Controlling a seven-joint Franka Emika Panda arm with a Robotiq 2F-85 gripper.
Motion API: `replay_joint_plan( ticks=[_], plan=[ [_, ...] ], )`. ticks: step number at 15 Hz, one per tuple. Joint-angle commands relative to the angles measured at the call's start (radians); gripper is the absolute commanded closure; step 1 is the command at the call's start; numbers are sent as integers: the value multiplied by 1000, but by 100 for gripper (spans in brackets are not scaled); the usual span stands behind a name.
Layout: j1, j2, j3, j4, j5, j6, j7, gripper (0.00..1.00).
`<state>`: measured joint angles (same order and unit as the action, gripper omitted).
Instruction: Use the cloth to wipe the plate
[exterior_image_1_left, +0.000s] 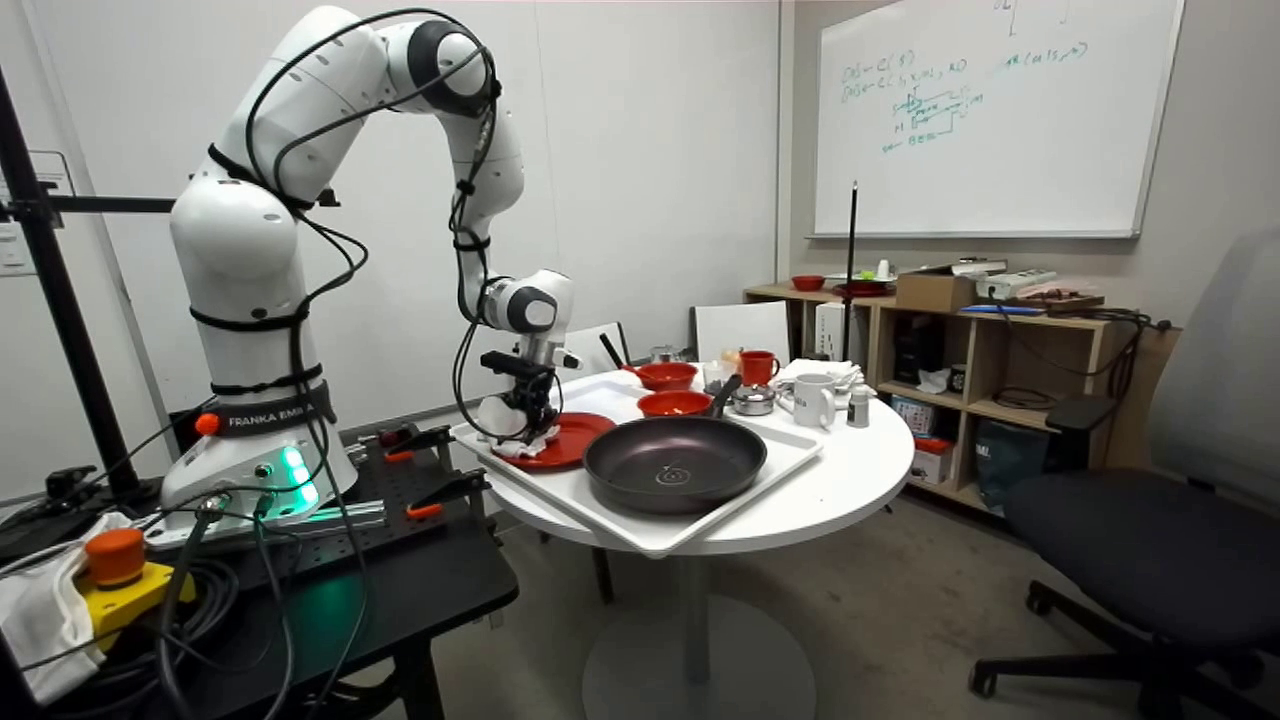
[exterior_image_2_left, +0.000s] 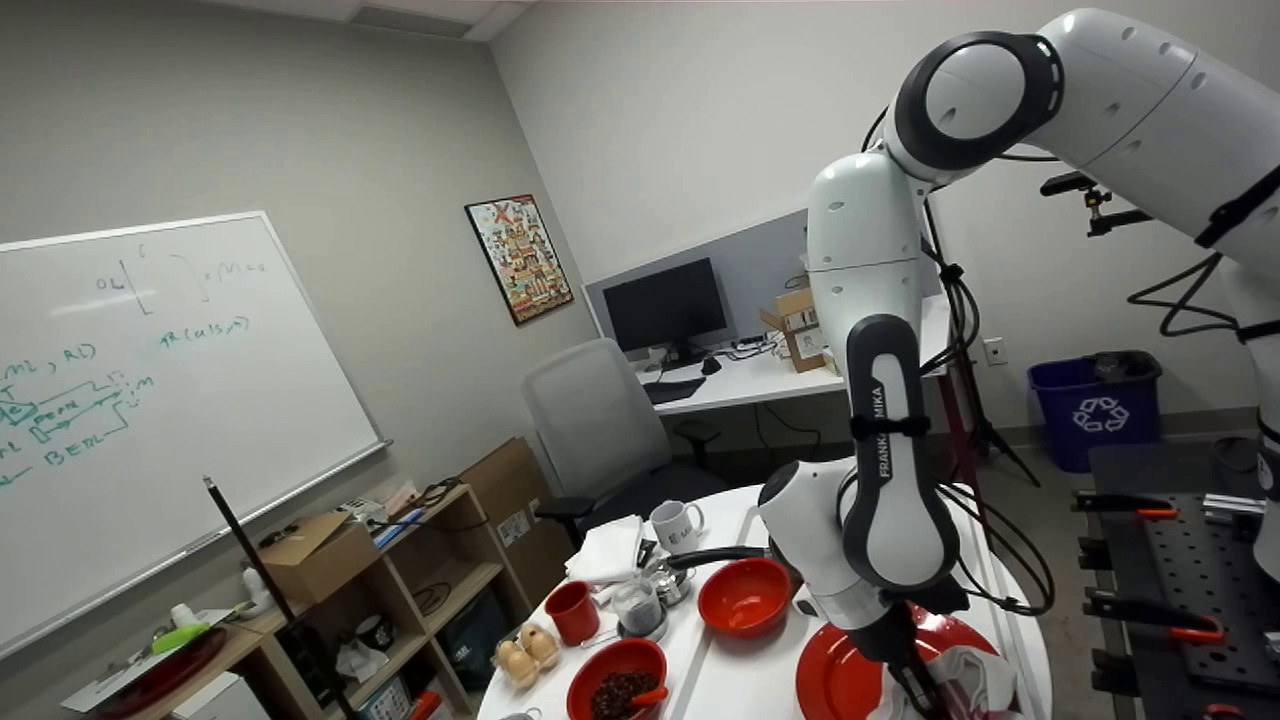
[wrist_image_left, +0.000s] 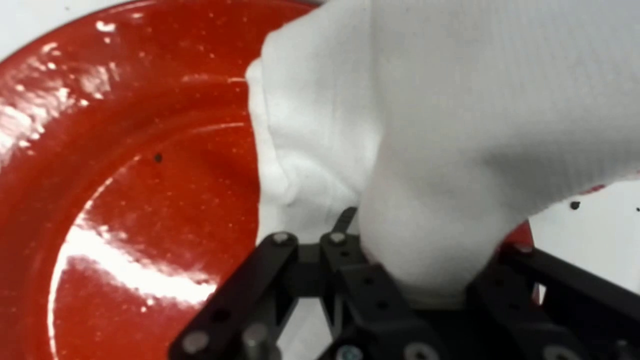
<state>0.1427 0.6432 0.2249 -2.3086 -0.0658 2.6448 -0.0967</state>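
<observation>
The wide red plate (exterior_image_1_left: 578, 436) lies on the white tray's end nearest the robot base. It also shows in an exterior view (exterior_image_2_left: 828, 672) and in the wrist view (wrist_image_left: 150, 200), with a dark speck on it. The white cloth (wrist_image_left: 450, 125) is bunched between the fingers of my gripper (wrist_image_left: 400, 220) and bulges up above them. A flap of it lies over part of the plate. The cloth also shows in both exterior views (exterior_image_1_left: 527, 444) (exterior_image_2_left: 982, 678), with red stripes in one. My gripper (exterior_image_1_left: 538, 422) (exterior_image_2_left: 915, 685) points down, low over the plate. The fingertips are mostly hidden by the cloth.
A large black pan (exterior_image_1_left: 675, 465) stands on the tray (exterior_image_1_left: 800, 452) beside the plate. A red bowl (exterior_image_2_left: 745, 597) and a red bowl of dark bits (exterior_image_2_left: 622, 668) stand farther off. A red mug (exterior_image_2_left: 572, 612), a white mug (exterior_image_2_left: 677, 527) and eggs (exterior_image_2_left: 525, 655) are on the table.
</observation>
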Motion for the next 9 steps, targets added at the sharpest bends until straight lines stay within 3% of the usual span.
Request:
replay_joint_plan(
  ticks=[1,9],
  plan=[
    [23,22,-18,18,-6,5,-4,89],
    [30,93,4,100,-30,124,-86,89]
  ],
)
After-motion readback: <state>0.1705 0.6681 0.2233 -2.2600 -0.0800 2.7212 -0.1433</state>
